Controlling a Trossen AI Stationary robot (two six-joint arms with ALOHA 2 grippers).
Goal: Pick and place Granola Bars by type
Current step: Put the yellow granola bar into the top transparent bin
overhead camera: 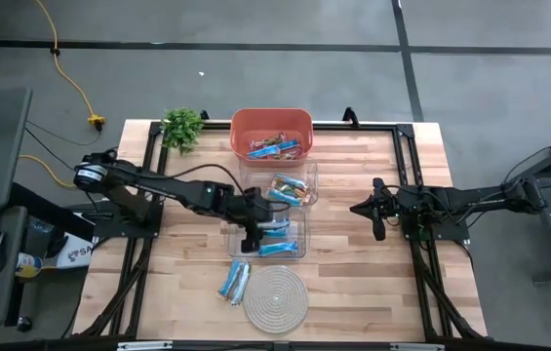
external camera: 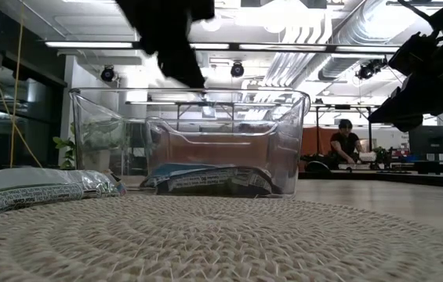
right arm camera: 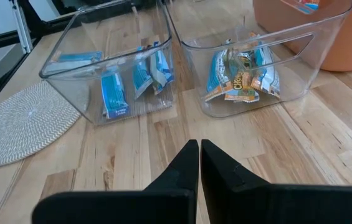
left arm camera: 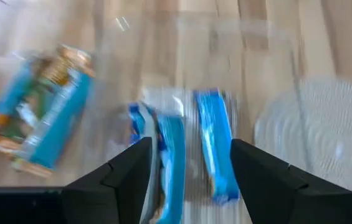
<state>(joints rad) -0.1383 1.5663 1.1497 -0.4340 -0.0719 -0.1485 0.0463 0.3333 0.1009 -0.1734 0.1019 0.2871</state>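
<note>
My left gripper [left arm camera: 191, 146] hangs open over the near clear bin [overhead camera: 299, 252], nothing between its fingers. Several light blue Granola Bars [left arm camera: 216, 143] lie flat on that bin's floor below it. Multicoloured bars [right arm camera: 241, 74] lie in the middle clear bin [overhead camera: 311, 177], and more bars [overhead camera: 273, 148] sit in the orange bin [overhead camera: 239, 127] at the far edge. Two blue bars [overhead camera: 234, 281] rest on the table beside the woven coaster [overhead camera: 275, 295]. My right gripper [right arm camera: 199, 149] waits shut at the table's right side, above the wood.
A small green plant [overhead camera: 182, 127] stands at the far left corner. Black frame rails [overhead camera: 407, 161] run along both sides of the table. Bare wood lies between the bins and my right arm [overhead camera: 421, 205]. A person sits far back in the room [external camera: 345, 145].
</note>
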